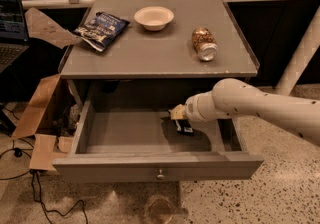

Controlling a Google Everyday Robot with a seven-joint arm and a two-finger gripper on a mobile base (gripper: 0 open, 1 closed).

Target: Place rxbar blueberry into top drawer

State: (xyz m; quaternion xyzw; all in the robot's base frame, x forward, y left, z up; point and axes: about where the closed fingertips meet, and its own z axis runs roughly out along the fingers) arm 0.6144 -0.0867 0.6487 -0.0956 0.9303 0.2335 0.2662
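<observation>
The top drawer [120,135] is pulled open below the grey tabletop, its front panel and round knob [160,174] toward me. My gripper [179,116] reaches in from the right on a white arm, over the drawer's right half. It is shut on the rxbar blueberry [184,127], a small dark navy wrapper that hangs below the fingertips, just above or on the drawer floor. Which of the two I cannot tell.
On the tabletop [150,53] lie a crinkled dark blue chip bag [100,30], a white bowl [154,18] and a tipped soda can [204,44]. Cardboard pieces [37,113] and cables lie on the floor to the left. A white post [300,58] stands to the right.
</observation>
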